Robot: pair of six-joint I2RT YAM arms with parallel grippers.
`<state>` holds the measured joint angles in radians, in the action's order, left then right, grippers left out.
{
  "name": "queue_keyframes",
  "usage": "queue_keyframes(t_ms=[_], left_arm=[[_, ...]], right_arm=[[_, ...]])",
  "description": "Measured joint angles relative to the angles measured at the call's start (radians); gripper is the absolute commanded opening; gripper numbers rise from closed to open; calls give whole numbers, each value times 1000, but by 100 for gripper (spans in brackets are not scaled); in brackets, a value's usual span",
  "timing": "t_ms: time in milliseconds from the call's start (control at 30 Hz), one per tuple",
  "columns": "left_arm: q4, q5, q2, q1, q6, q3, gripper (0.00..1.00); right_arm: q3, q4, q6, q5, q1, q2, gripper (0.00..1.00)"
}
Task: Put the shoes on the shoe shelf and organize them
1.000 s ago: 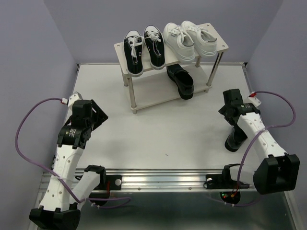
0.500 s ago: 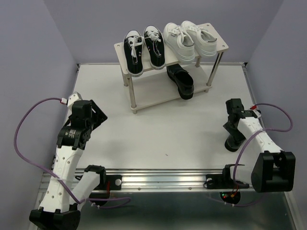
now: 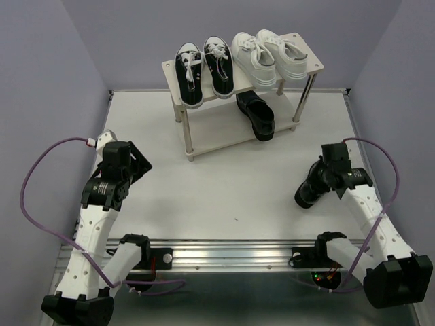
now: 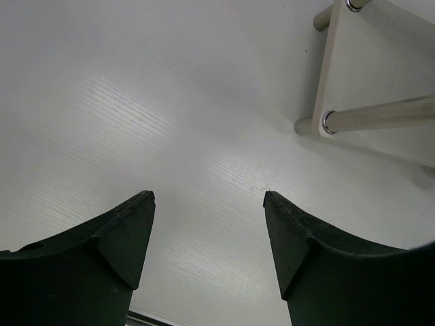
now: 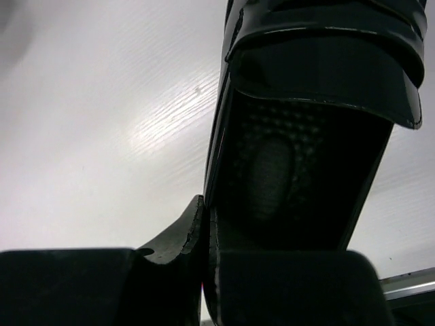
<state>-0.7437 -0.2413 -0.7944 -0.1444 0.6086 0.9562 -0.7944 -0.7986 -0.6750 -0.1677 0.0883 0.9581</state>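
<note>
Right gripper (image 3: 318, 185) jaws pinch black loafer (image 3: 307, 195), right tabletop edge; left gripper (image 4: 208, 234) jaws wide, empty. I'd carry level, seat beside mate (image 3: 256, 115).

The left arm (image 3: 95, 224) rises from its base at the near left and leans forward. The left gripper (image 4: 207, 204) points downward with its fingers (image 4: 115, 238) spread wide apart, nothing between them. The right arm (image 3: 370, 210) stretches in from the near right, wrist angled leftward, and the right gripper (image 3: 325, 178) is clamped on a black loafer (image 3: 307, 195).
</note>
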Motion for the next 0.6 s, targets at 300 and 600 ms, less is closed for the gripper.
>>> queue_keyframes(t_ms=[300, 600], left_arm=[[1, -22, -48, 0, -26, 53, 76], [0, -46, -48, 0, -33, 77, 76]], right_arm=[[-77, -42, 55, 104, 295, 44, 1], [-135, -48, 1, 64, 703, 175, 1]])
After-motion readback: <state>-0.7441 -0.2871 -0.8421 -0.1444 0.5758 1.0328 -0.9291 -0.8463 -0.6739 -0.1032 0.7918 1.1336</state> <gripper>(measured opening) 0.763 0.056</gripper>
